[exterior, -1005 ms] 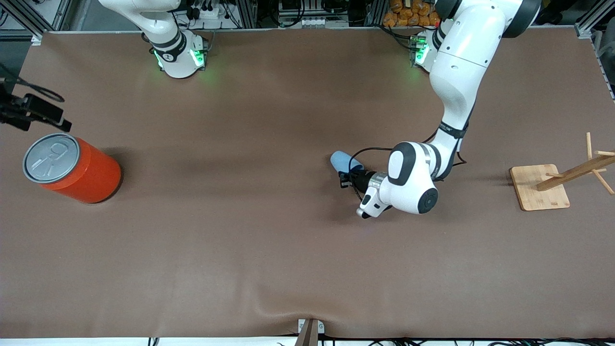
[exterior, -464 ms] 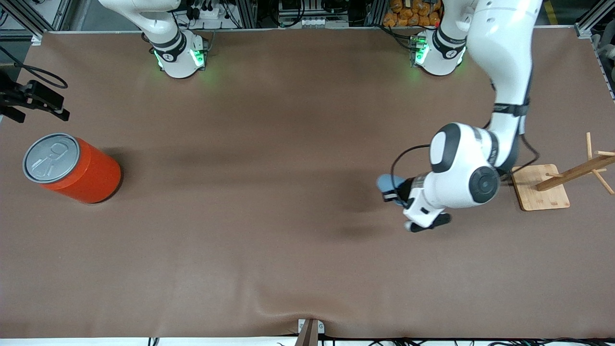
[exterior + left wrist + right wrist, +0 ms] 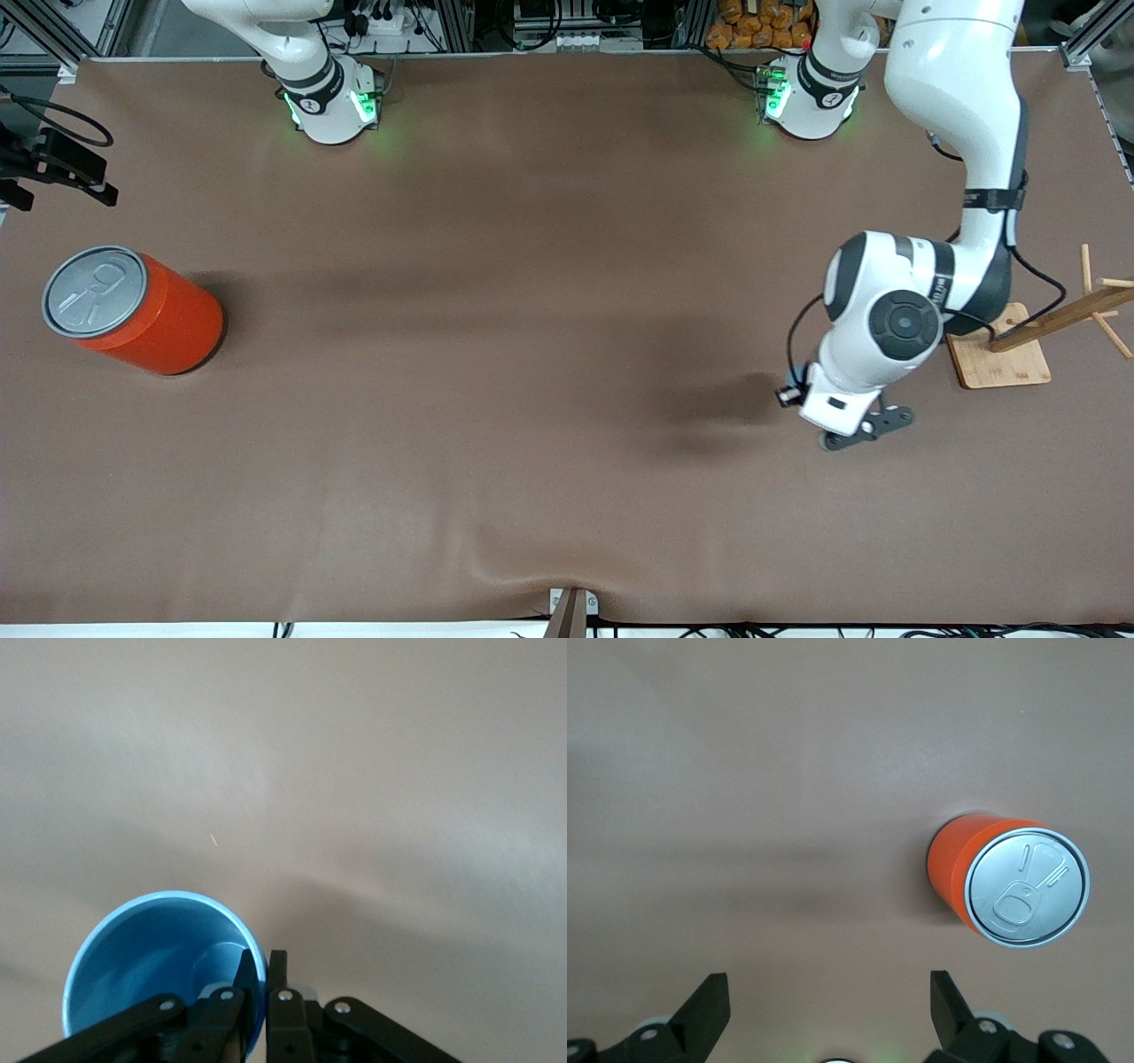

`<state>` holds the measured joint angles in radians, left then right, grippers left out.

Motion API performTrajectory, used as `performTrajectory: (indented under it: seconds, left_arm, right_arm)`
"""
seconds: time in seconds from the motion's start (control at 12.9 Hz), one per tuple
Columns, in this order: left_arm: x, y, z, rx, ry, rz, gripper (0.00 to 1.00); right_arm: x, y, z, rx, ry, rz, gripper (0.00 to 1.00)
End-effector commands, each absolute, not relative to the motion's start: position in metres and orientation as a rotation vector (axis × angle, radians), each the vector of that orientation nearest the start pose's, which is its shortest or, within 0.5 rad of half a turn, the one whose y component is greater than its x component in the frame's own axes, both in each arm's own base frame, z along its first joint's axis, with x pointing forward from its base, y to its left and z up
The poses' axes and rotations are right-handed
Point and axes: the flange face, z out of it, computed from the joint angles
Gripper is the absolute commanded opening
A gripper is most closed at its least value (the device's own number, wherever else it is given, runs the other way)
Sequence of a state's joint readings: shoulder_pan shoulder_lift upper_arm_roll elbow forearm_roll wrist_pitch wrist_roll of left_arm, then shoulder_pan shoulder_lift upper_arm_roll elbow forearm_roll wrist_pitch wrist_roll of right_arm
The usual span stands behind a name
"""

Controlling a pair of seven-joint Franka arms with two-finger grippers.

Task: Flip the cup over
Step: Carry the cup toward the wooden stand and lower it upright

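Note:
The light-blue cup (image 3: 159, 979) shows in the left wrist view with its darker blue inside and open mouth facing the camera. My left gripper (image 3: 263, 958) is shut on the cup's rim, one finger inside and one outside, and holds it over bare table. In the front view the left arm's wrist (image 3: 873, 332) hides most of the cup and the fingers, above the table beside the wooden stand. My right gripper (image 3: 828, 992) is open and empty, up in the air near the orange can; it shows at the front view's edge (image 3: 62, 168).
A large orange can (image 3: 133, 310) with a grey pull-tab lid stands at the right arm's end of the table; it also shows in the right wrist view (image 3: 1010, 886). A wooden peg stand (image 3: 992, 350) stands at the left arm's end, close to the left wrist.
The left arm has carried the cup from the table's middle toward the wooden stand and turned its wrist over it; only a sliver of the cup still shows in the front view. The right gripper drifted slightly.

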<state>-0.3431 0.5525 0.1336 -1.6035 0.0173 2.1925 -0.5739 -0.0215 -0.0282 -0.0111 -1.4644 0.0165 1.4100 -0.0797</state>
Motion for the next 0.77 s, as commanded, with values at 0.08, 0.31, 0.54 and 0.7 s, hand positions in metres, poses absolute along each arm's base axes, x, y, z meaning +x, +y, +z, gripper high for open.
performTrajectory:
  seconds: [0.08,0.31,0.54,0.7]
  left_arm:
    - [0.678,-0.114,0.291,-3.041,-0.593,-0.3,0.0]
    - [0.675,-0.089,0.273,-3.041,-0.627,-0.393,0.0]
    - [0.676,-0.086,0.27,-3.019,-0.584,-0.419,0.05]
    - [0.674,-0.088,0.269,-3.013,-0.623,-0.414,1.0]
  right_arm:
    - [0.525,-0.021,0.681,-3.12,-0.091,0.043,1.0]
    - [0.525,-0.021,0.683,-3.131,-0.089,0.035,1.0]
    - [0.524,-0.022,0.685,-3.134,-0.088,0.035,1.0]
    - [0.524,-0.023,0.685,-3.131,-0.084,0.035,1.0]
